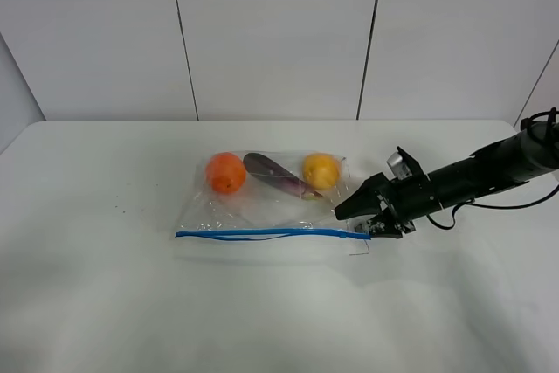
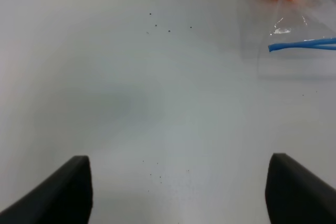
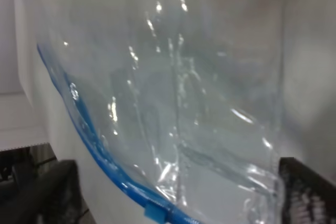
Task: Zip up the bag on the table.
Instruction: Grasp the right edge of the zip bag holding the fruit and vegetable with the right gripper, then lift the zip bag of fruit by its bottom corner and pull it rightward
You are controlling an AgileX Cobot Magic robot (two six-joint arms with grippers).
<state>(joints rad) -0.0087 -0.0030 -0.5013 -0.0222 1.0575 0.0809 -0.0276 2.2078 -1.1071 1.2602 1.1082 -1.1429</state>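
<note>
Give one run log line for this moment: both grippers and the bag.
left gripper open over table | right gripper open, astride bag corner

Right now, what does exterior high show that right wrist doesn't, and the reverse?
Only exterior high: the whole bag on the table, with an orange fruit, purple vegetable and yellow fruit inside, plus the right arm. Only right wrist: a small blue slider tab on the zip strip. Both: the bag's clear film, the zip strip, and the right tool, jaws apart at the bag's corner.
</note>
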